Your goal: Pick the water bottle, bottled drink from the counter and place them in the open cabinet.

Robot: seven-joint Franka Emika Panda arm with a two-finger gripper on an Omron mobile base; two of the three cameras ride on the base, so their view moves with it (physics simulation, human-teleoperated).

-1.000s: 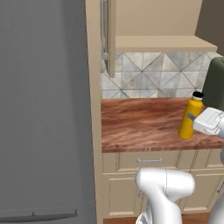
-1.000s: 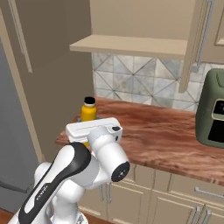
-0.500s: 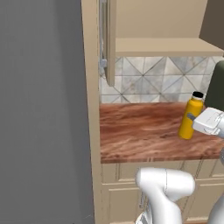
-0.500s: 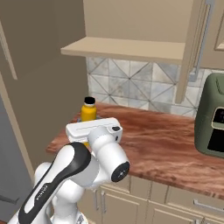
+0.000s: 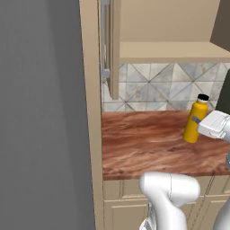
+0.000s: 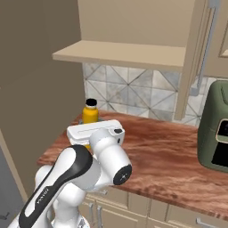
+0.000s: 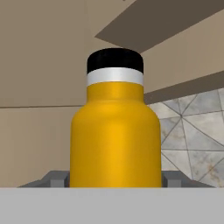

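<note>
The water bottle [image 5: 195, 120], yellow with a black cap, stands upright over the right part of the counter [image 5: 143, 143]. My gripper [image 5: 197, 128] is shut on its lower body from the right. The hand view has the water bottle [image 7: 114, 131] close up, with a grey finger pad [image 7: 56, 178] pressed against each side. From the right base view the bottle [image 6: 90, 113] rises behind my white hand, near the counter's [image 6: 169, 156] left end. The open cabinet's shelf [image 5: 170, 51] [image 6: 124, 51] hangs above, with its door [image 5: 113, 45] swung out. The bottled drink is out of view.
A dark green appliance [image 6: 216, 133] stands on the counter's right side. A grey fridge [image 5: 40, 112] and a tall beige side panel [image 5: 90, 112] close off the left. The cabinet door's silver handle [image 6: 205, 40] hangs near the shelf's right end. Drawers sit below the counter.
The base has driven, so both base views have shifted and the fridge now fills less of the left. The gripper and bottle keep the same place relative to each other.
</note>
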